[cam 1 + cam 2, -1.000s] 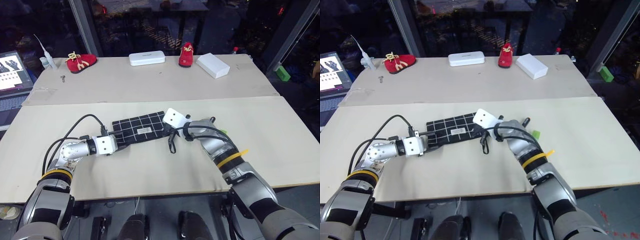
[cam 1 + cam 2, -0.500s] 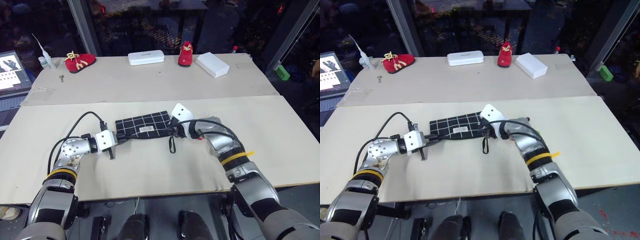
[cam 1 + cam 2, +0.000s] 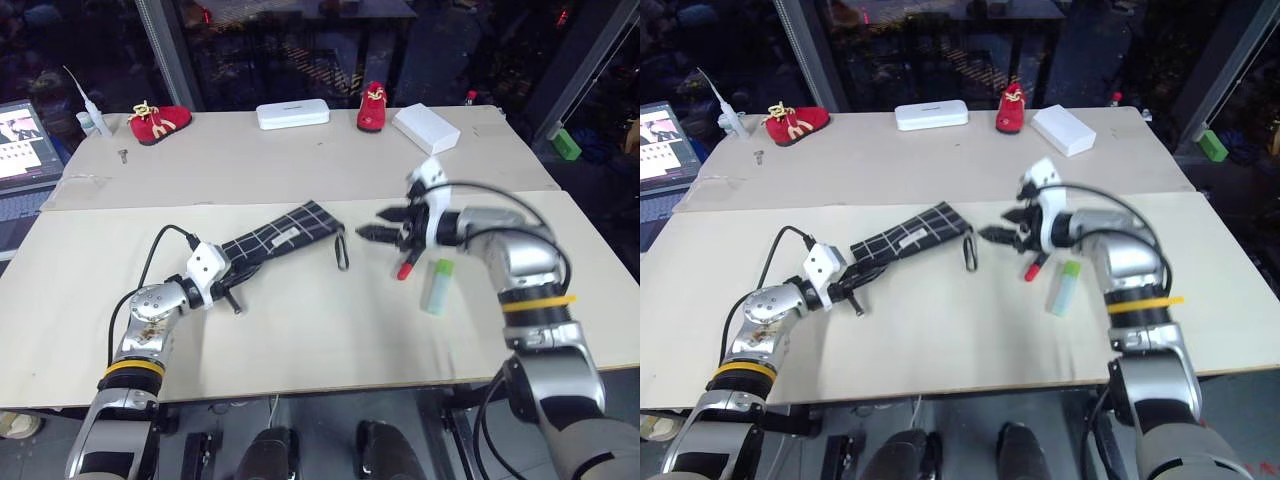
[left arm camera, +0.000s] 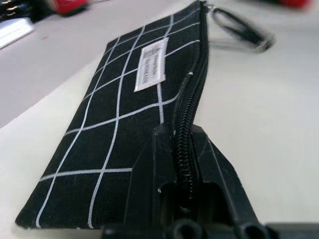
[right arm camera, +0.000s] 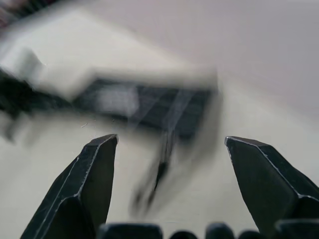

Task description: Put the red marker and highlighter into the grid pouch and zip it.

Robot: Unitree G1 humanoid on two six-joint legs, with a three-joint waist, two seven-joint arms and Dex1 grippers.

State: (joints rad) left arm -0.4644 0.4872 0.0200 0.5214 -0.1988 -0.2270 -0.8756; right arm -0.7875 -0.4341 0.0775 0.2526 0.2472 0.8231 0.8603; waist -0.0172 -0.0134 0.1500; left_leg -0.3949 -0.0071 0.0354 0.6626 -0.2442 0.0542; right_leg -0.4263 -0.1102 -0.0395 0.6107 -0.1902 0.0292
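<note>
Since the earlier frames the right gripper (image 3: 383, 224) has let go of the pouch's end and pulled away to the right and upward; its two black fingers now stand wide apart with nothing between them, and it hangs above the table (image 3: 300, 330), apart from the pouch's loop strap (image 3: 342, 250). The left gripper (image 3: 232, 281) has closed on the near end of the grid pouch (image 3: 283, 236), pinching it at the zipper line, and the pouch has turned with it, so it now lies slanted, the held end a little raised. The red marker (image 3: 406, 268) and the highlighter (image 3: 437, 285) lie side by side on the table just under the right arm, both outside the pouch. I judge that nothing is packed yet: the left gripper steadies the pouch, and the free right gripper points left at the pouch's loop strap, which is nearest to its fingertips.
</note>
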